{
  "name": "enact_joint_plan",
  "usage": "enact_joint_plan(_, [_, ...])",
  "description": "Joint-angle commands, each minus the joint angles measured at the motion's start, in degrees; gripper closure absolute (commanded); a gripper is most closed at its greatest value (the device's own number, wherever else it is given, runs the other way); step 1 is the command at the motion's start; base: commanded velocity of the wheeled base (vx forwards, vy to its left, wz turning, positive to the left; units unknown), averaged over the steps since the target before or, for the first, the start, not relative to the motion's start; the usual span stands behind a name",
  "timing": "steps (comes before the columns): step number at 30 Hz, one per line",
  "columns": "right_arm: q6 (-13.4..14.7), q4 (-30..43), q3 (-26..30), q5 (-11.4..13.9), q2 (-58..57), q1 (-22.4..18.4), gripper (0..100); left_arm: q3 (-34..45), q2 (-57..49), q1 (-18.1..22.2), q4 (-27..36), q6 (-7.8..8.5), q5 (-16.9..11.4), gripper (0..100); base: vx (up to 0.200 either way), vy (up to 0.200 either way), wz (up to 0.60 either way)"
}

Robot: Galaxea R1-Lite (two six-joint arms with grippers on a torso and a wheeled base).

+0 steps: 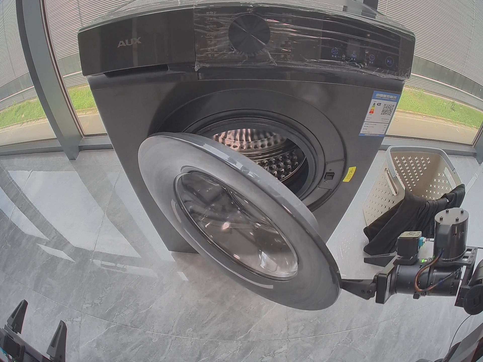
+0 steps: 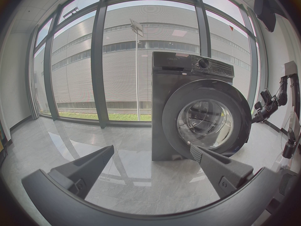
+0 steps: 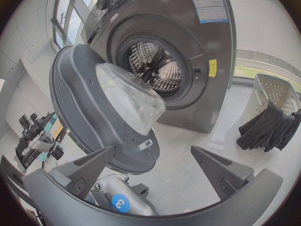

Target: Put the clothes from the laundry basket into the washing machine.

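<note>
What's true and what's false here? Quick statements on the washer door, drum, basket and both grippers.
1. The washing machine door is open. True.
2. The drum already holds clothes. False: the part in view is bare metal.
3. Dark clothes hang over the laundry basket rim. True.
4. The right gripper is shut on a garment. False: it is open and holds nothing, beside the door's edge.
5. The left gripper is open. True.

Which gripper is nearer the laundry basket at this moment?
Right. The right gripper is open just in front of the basket, beside the door edge. The left gripper is held back at the far left, well short of the open door.
</note>
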Motion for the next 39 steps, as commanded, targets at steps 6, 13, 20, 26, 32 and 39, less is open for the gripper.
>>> enact_joint_plan(6, [0.6,-1.7,2.4,0.1,-1.5,6.2,0,1.0,-0.9,0.0,0.0,-0.01,0.0,0,0.000,0.000,0.00])
enact_joint_plan(13, [1.7,-1.8,-3.0,-3.7,3.7,2.2,0,1.0,-1.0,0.0,0.0,-0.01,0.0,0,0.000,0.000,0.00])
enact_joint_plan(20, [3.8,-5.8,-9.8,-8.7,15.4,2.2,0,1.0,-1.0,0.0,0.0,-0.01,0.0,0,0.000,0.000,0.00])
enact_joint_plan(26, [3.7,-11.2,-13.8,-11.8,25.3,2.8,0,1.0,-0.9,0.0,0.1,-0.01,-0.1,0,0.000,0.000,0.00])
enact_joint_plan(32, [3.7,-12.5,-17.4,-13.1,30.6,3.5,0,1.0,-0.9,0.0,0.0,-0.01,-0.1,0,0.000,0.000,0.00])
enact_joint_plan(39, [3.7,-12.7,-16.9,-12.7,30.6,6.4,0,1.0,-0.9,0.0,0.1,-0.01,-0.1,0,0.000,0.000,0.00])
